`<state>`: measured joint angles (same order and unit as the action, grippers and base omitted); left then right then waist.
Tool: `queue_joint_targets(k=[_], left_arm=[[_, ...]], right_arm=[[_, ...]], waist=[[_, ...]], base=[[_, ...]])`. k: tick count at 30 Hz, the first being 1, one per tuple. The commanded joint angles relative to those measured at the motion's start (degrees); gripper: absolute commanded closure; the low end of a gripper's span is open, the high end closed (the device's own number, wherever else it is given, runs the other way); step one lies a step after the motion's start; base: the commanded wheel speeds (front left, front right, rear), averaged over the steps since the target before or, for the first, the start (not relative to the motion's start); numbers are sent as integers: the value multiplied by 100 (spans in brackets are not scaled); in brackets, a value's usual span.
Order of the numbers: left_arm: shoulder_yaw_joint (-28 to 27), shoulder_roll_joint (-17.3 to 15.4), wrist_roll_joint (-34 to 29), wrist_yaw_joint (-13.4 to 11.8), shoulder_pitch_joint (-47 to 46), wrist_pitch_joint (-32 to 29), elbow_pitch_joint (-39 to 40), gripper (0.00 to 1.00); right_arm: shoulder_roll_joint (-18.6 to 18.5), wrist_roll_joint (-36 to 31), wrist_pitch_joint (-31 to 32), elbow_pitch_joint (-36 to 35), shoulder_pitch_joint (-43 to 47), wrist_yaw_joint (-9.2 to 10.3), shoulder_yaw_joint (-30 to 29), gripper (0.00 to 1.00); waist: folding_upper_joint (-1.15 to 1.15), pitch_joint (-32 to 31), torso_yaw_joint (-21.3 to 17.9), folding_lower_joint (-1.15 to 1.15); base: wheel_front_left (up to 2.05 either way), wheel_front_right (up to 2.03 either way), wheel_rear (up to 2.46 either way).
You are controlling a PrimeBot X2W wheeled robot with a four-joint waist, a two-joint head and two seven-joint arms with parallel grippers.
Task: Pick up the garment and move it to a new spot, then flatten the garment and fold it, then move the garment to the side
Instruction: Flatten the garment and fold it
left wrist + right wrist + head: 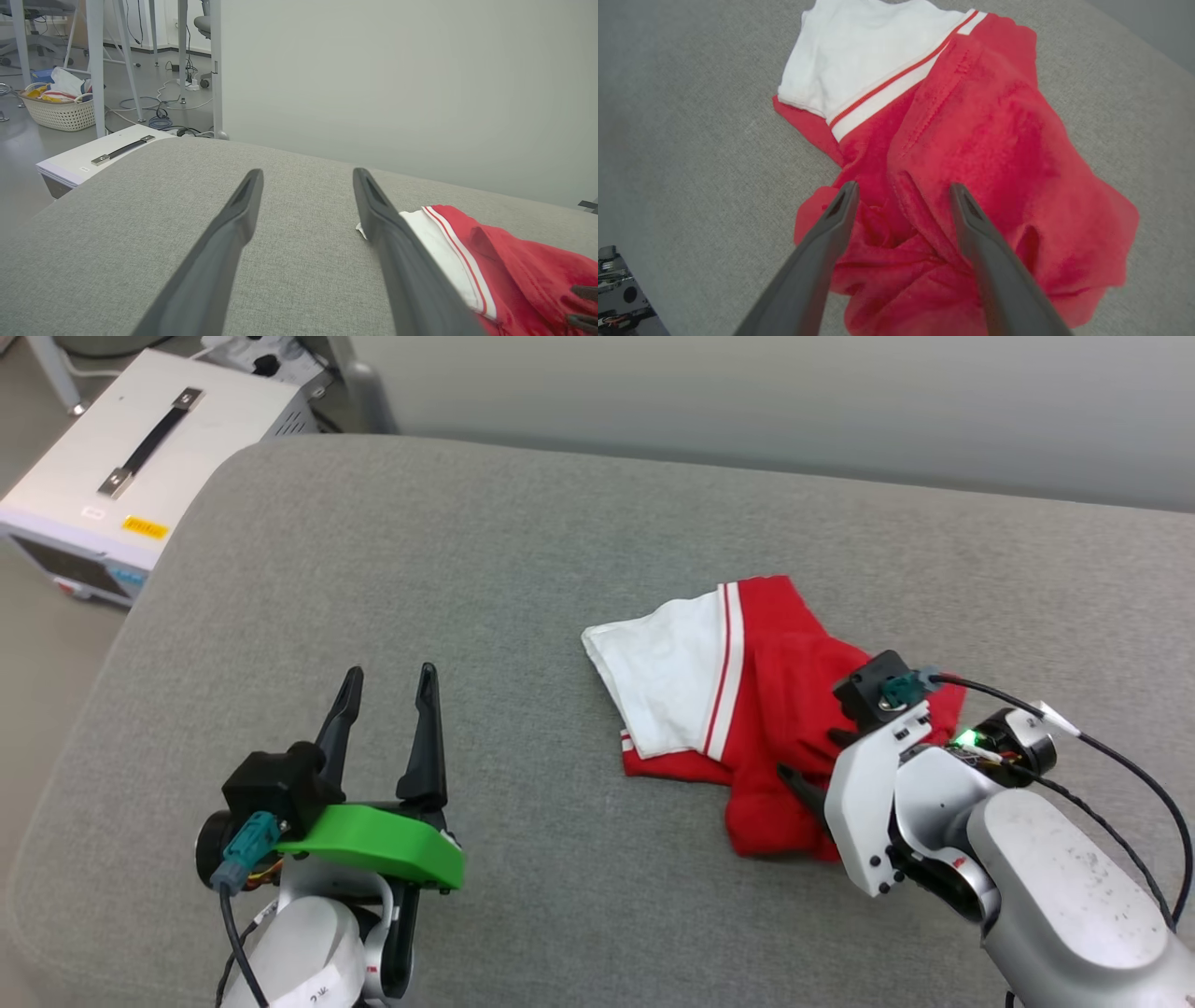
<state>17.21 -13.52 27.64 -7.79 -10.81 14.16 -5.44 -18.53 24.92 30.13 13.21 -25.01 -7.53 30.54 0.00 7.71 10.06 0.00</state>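
— Where is the garment point(766, 681)?
— Crumpled on the grey cushion point(420, 541), with the right gripper point(808, 753) spread wide over its red cloth.
— And the left gripper point(391, 672)?
— Spread too, grasping nothing, well apart.

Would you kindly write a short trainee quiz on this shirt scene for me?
1. True or false: the left pincer holds the shirt.
2. Which one stands open over the shirt's red cloth? A. left pincer B. right pincer C. neither
3. Fill in: the sleeve lying on top is ____.
Key: 1 false; 2 B; 3 white.
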Motion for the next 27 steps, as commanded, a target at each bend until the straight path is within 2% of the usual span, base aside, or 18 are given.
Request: queue_joint_targets(k=[1, 8, 9, 10, 11, 20, 27], left_arm=[[29, 56, -27, 37, -124, 48, -41, 0], [72, 155, -66, 118, -234, 67, -179, 0], [70, 164, -68, 128, -236, 69, -203, 0], [65, 169, -69, 133, -232, 70, -219, 0], [54, 168, -72, 132, -223, 72, -241, 0], [32, 53, -128, 97, -80, 61, -335, 0], [28, -28, -130, -18, 35, -72, -251, 0]], right_arm=[[-32, 35, 21, 170, -166, 4, 104, 0], [17, -193, -67, 1005, -538, 4, 222, 0], [57, -180, -78, 1108, -545, 4, 187, 45], [75, -178, -95, 1154, -553, 4, 180, 82], [92, -171, -137, 1188, -559, 4, 146, 100], [98, -183, -525, 851, -278, 4, -485, 100], [310, -297, -600, 111, 845, 4, -1747, 100]], waist=[[0, 214, 229, 0], [0, 308, 356, 0], [0, 298, 358, 0], [0, 288, 356, 0], [0, 267, 342, 0], [0, -122, -61, 0], [0, -390, -443, 0]], base=[[0, 0, 0], [0, 0, 0], [0, 0, 0], [0, 0, 0], [0, 0, 0], [0, 0, 0], [0, 0, 0]])
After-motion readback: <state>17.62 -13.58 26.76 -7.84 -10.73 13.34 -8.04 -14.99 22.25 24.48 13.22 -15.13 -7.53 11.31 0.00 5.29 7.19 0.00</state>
